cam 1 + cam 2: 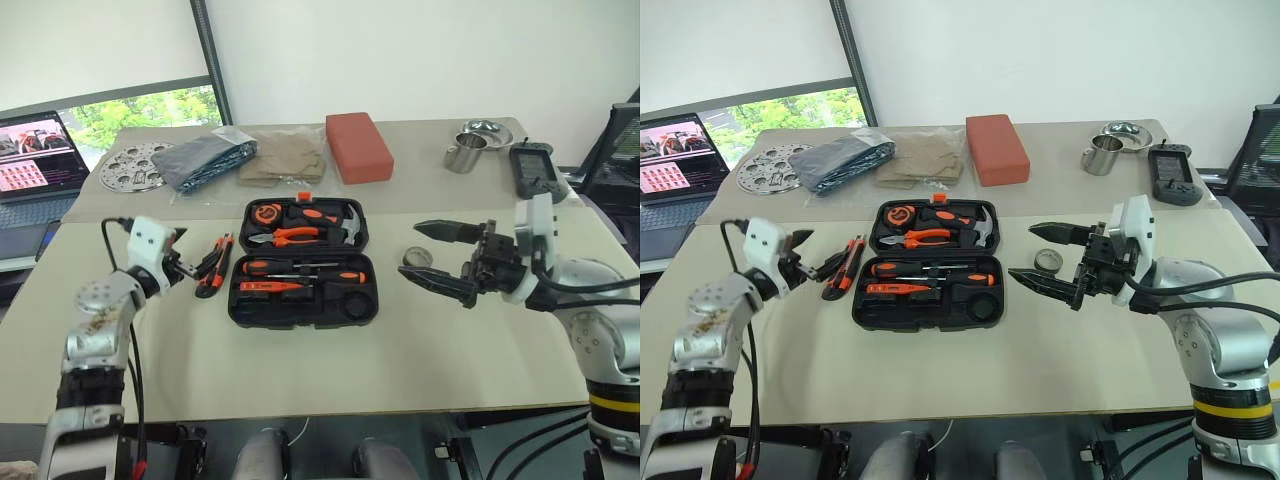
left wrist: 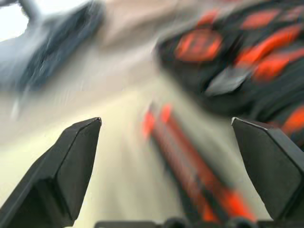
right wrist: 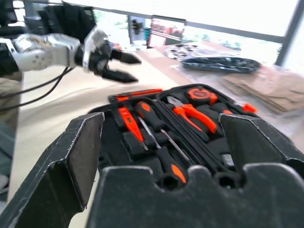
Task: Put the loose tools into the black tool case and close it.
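Observation:
The black tool case lies open at the table's middle, with pliers, a hammer and a tape measure in its far half and orange-handled screwdrivers in its near half. An orange-black utility knife lies on the table just left of the case. My left gripper is beside it, open, and the knife shows ahead between its spread fingers. A small dark tape roll rests on the table right of the case. My right gripper hovers open well above the table, pointing at the case.
Along the table's far side are a red-orange block, a metal cup, a metal bowl, a black controller, a dark bag, brown sheets and a perforated disc. A laptop stands far left.

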You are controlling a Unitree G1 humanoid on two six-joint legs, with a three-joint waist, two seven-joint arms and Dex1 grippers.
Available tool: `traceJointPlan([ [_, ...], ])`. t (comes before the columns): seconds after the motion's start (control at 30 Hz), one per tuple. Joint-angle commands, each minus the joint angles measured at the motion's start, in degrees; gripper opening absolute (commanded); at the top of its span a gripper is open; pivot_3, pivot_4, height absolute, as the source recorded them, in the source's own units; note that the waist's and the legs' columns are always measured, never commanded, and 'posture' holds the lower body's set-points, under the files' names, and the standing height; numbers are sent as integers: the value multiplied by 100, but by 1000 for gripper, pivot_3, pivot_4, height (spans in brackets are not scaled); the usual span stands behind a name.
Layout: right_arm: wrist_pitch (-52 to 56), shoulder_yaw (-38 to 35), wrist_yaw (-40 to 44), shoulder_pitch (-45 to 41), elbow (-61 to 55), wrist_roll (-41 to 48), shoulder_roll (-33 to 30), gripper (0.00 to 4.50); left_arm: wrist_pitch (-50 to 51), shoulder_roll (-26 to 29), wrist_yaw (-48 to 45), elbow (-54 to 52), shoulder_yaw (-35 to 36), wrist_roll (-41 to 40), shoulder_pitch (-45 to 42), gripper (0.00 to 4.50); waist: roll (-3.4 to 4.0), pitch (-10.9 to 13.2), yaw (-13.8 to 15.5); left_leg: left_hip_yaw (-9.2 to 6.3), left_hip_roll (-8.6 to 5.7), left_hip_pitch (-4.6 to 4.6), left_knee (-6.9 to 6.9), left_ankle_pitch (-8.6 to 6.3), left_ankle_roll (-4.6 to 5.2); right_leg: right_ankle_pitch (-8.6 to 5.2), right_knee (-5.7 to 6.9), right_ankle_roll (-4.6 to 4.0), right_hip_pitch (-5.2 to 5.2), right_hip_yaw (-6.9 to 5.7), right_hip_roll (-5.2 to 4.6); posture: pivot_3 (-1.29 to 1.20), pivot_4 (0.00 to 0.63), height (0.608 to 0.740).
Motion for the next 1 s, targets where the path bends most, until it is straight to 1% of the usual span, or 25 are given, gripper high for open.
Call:
traceJointPlan([
  [0.03,-227,43,142,-164,69,-114,-22,4500,379,-300,819,-420,-158,290,-19,4489,-1,0,42,0,0,0,0,0,0,0,-1,0,0,0,0,0,150,740],
  [0.1,-217,53,214,-175,86,-116,-54,4500,591,-474,1056,-423,-219,330,-59,4489,0,0,42,-1,-3,-1,0,0,0,0,-2,-1,1,0,-1,0,150,740],
  [0.27,-203,-5,262,-138,54,-126,-90,4500,962,-746,1290,-357,-383,352,-133,4489,0,0,10,0,-3,1,-4,1,-2,1,-3,-1,0,4,10,0,150,740],
  [0.5,-246,-98,217,16,-47,-148,-133,4500,1325,-876,1490,69,-440,371,-366,4489,-1,0,32,-2,-6,3,-6,7,-12,1,-2,-1,1,4,9,0,150,740],
  [0.57,-252,-115,200,40,-69,-152,-135,4500,1359,-882,1496,123,-427,346,-376,3980,0,0,32,-2,-7,3,-6,7,-13,1,-2,-1,3,3,8,0,150,740],
  [0.6,-252,-121,195,46,-73,-151,-135,4500,1385,-890,1506,131,-413,328,-381,3803,0,0,30,-2,-7,4,-6,7,-13,1,-2,-1,3,4,8,0,150,740],
  [0.7,-273,-133,182,79,-89,-169,-138,4500,1468,-925,1527,119,-350,256,-375,2682,1,-1,16,-2,-5,6,-7,8,-14,1,-1,-1,3,4,10,0,150,740],
  [0.77,-291,-135,173,104,-93,-185,-138,4500,1521,-956,1554,93,-295,196,-369,2044,3,-2,1,-3,-4,8,-8,9,-15,1,0,-1,4,4,12,0,150,740],
  [0.8,-294,-136,171,117,-100,-183,-139,4500,1545,-967,1568,76,-273,167,-363,1815,4,-3,-4,-3,-3,9,-8,9,-15,1,1,-2,4,4,12,0,150,740],
  [0.87,-291,-135,153,129,-122,-174,-132,4500,1567,-973,1596,43,-213,105,-363,1806,4,-3,-11,-3,-3,9,-8,9,-16,1,1,-1,5,4,12,0,150,740],
  [1.0,-268,-169,111,178,-179,-156,-147,4500,582,-844,1399,-35,151,-134,-590,1806,-5,3,-32,-4,-1,6,-8,10,-18,1,1,-1,1,3,15,0,150,740],
])
